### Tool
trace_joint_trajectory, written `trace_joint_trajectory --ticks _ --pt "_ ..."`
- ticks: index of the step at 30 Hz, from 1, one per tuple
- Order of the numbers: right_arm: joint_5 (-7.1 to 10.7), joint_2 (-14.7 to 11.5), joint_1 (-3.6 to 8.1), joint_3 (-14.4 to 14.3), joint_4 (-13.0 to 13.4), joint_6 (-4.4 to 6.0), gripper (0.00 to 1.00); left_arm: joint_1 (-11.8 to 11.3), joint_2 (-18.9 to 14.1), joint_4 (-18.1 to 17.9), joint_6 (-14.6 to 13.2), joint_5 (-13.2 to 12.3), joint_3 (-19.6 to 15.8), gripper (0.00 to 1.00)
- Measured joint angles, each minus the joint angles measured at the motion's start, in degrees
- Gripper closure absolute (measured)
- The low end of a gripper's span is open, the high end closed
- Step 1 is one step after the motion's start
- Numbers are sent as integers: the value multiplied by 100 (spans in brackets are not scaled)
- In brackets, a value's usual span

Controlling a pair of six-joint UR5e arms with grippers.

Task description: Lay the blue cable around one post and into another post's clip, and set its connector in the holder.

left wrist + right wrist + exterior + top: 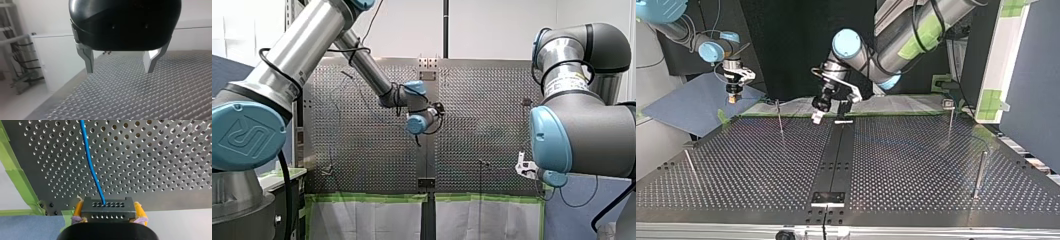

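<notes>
My right end effector [109,212] clamps the boxy, perforated connector [108,208]; my left end effector [119,71], metal-fingered, gapes.

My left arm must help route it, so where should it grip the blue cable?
Probably the blue cable on its straight run ahead of the connector, which my right gripper holds. Bring my open left gripper from the side facing away from the table, fingers astride the thin line.

Plain white wall [492,25], green-edged white sheets [372,220], black backdrop [781,45] opposite.
</notes>
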State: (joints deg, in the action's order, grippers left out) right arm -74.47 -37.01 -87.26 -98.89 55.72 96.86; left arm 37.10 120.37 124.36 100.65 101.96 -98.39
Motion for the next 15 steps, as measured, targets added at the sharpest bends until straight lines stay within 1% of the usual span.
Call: trace_joint_trajectory --ticks 6,12,15 --pt "2 5 -7 0 1 1 100 -286 -286 -287 -173 -285 -288 0" --pt "1 11 -11 -1 1 1 100 -600 -600 -603 -251 -594 -601 0" --pt "2 14 -12 -1 1 1 100 -765 -765 -766 -308 -681 -765 0"
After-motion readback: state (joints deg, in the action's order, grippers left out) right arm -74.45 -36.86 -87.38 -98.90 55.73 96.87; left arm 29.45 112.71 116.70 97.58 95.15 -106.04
